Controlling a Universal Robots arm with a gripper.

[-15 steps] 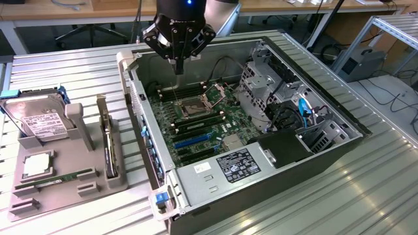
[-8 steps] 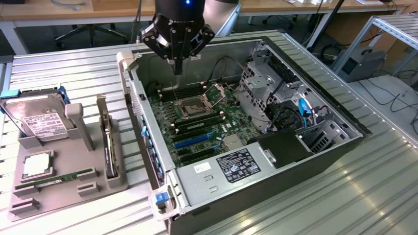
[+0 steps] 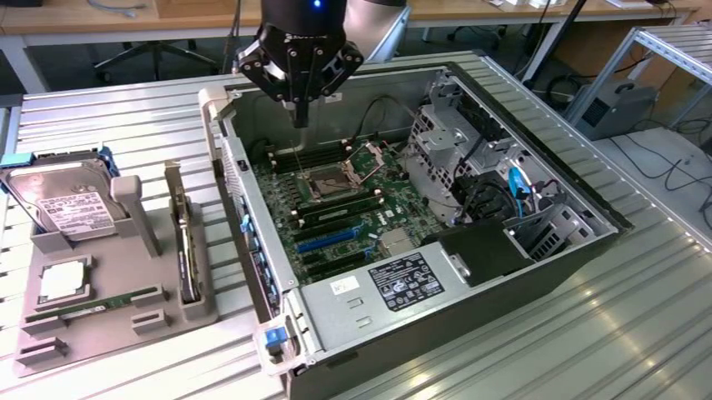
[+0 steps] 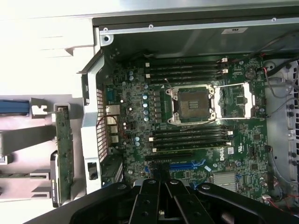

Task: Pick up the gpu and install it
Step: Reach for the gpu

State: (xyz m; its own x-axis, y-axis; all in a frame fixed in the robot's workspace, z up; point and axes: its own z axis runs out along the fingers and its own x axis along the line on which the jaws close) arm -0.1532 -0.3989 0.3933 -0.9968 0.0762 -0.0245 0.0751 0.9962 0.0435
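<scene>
Dark, thin gpu point(image 3: 185, 246) stands on edge in the grey holder point(image 3: 100, 337), beside the computer case point(image 3: 489, 308). I think it's light, stiff and easy to break, so I'd hold its top edge. My gripper point(image 3: 298, 117) is shut tight, holding nothing, above the case.

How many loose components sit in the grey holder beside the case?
4. The hard drive stands at the far end, a silvery square chip lies nearer, the green RAM stick nearest the camera, and the gpu stands edge-on beside the case. Some may be hidden.

table point(image 3: 623, 333): ribbed shiny metal | holder point(image 3: 112, 333): matt grey plastic | case point(image 3: 236, 175): dull sheet metal | pincer point(image 3: 298, 117): glossy black
</scene>
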